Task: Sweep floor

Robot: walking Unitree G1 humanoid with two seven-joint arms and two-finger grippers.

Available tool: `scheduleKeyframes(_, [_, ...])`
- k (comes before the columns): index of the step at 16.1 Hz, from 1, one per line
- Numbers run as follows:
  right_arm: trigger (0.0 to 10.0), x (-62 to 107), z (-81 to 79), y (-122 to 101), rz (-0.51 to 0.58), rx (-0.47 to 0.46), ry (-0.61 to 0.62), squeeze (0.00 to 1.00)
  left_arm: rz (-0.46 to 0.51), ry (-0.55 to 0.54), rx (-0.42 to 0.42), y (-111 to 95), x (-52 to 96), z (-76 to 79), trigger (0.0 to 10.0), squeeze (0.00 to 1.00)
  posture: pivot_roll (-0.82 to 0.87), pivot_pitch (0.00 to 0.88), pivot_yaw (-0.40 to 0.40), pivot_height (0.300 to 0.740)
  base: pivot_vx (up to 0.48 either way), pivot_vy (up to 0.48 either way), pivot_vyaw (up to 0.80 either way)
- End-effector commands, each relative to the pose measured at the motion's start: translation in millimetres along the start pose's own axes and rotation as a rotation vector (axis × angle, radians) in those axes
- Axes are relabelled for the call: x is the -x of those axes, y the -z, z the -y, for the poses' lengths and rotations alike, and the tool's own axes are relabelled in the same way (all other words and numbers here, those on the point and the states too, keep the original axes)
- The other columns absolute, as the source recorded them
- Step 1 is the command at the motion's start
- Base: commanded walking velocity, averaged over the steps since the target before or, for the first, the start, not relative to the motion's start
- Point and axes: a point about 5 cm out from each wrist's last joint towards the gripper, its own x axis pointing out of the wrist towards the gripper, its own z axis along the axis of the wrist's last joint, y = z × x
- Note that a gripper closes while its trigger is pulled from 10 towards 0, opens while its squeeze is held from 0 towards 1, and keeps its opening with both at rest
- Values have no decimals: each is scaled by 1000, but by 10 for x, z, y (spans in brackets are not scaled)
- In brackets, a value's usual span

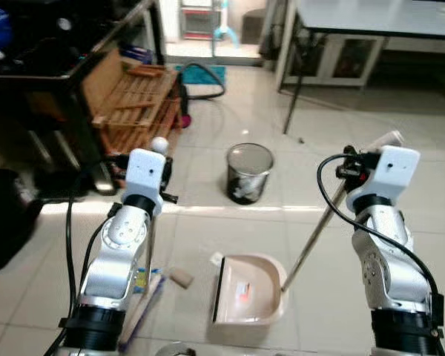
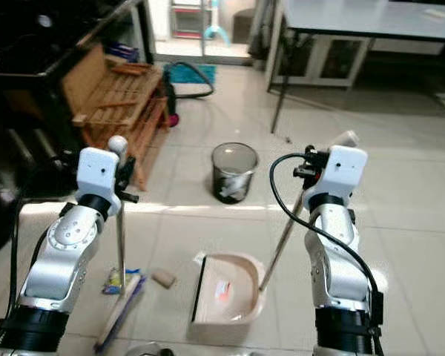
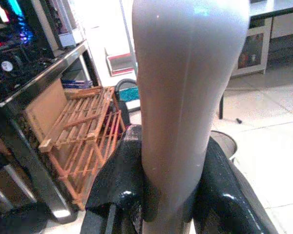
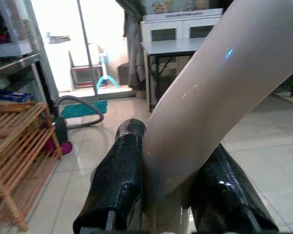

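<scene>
**Both grippers clamped on handles, dustpan flat on tile**

Left gripper has its two black fingers closed on the pale grey grip of the broom handle; handle runs near vertical down from the left wrist; the broom's purple-edged head lies on the white tiled floor just beside the left arm, with a small yellow-and-blue wrapper touching it.

Right gripper is shut on the beige grip of the dustpan handle; both fingers press its sides; the thin metal pole slants down from the right wrist to the back edge of the beige plastic dustpan; the pan sits flat on the floor between the two arms, open lip facing the broom side; a small reddish label or scrap sits inside, too blurred to tell which.

A small tan block of debris lies on the tile between broom head and dustpan, apart from both.

Round black bin with silver rim stands upright ahead, well apart from the pan; wooden slatted rack leans by a dark shelf unit on the left; grey table at far right; teal mat and black hose near the doorway.
</scene>
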Motion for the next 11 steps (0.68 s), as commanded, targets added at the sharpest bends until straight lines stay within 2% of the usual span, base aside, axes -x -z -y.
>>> scheduleKeyframes(1, [10000, -41, 33, -173, 79, -2, 17, 0, 33, -17, 19, -81, -26, -4, 10000, 0, -16, 58, -4, 740, 0, 0, 0])
scheduleKeyframes(8, [10000, -147, 136, -387, 203, 74, 75, 0, 40, -59, -13, -55, 1, -137, 10000, 0, -11, 65, -11, 740, 0, 0, 0])
scheduleKeyframes(11, [10000, -213, 203, -369, 197, 80, 120, 0, 31, -69, -20, -20, 30, -195, 10000, 0, -3, 63, -14, 740, 0, 0, 0])
